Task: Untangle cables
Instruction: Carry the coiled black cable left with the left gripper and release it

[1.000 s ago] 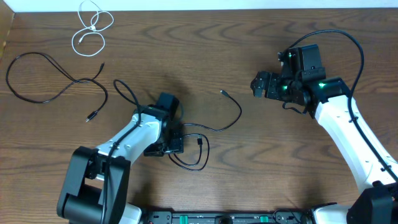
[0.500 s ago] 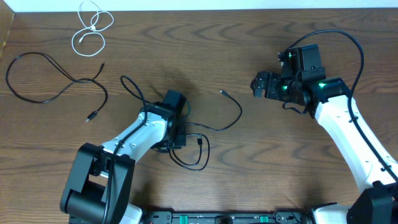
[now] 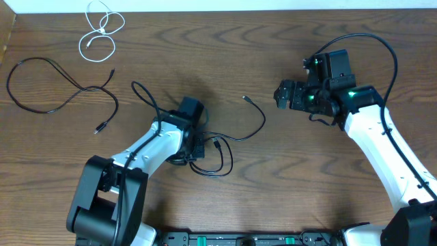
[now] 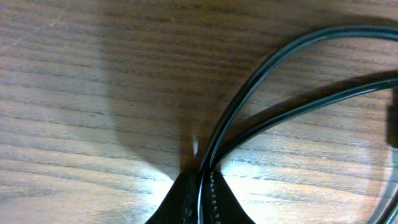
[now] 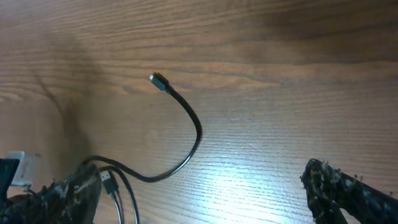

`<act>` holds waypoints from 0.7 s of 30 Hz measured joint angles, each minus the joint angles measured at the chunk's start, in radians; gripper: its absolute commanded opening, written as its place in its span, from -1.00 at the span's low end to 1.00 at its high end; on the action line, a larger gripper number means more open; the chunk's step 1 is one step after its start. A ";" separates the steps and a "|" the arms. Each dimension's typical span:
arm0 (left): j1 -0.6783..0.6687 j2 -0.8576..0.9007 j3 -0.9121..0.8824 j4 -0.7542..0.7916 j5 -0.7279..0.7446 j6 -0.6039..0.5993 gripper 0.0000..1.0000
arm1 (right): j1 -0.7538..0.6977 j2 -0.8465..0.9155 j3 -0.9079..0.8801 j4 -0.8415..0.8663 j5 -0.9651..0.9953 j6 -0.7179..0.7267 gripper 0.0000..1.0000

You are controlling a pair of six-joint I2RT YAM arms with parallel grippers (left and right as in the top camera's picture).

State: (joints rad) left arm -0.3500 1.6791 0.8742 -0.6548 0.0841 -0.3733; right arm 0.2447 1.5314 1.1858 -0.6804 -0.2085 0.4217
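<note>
Overhead, left tool [image 3: 194, 152] low, pinching black cable [image 3: 239, 141]

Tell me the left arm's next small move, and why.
Probably lift the pinched strands slightly off the table and pull gently. The left hand is shut where two strands of the middle black cable meet, and a loop lies coiled beside it; tension should open it.

Robotics lab rig, by the look. Two white-and-black robot arms, left arm [image 3: 147, 150] and right arm [image 3: 382, 147], rise from the lower edge of a wood-grain bench [image 3: 293, 191]. Black equipment rail [image 3: 246, 239] bottom centre, green status lights [image 3: 351, 94] on the right arm, pale wall strip [image 3: 273, 5] along the top.
</note>
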 measured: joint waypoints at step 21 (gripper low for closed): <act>0.523 -0.551 0.020 -0.018 -0.009 -0.002 -0.85 | 0.018 0.000 0.000 -0.026 0.000 0.000 0.99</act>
State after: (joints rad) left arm 0.1734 1.1282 0.8940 -0.6724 0.0753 -0.3748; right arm 0.2626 1.5314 1.1858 -0.7063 -0.2089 0.4217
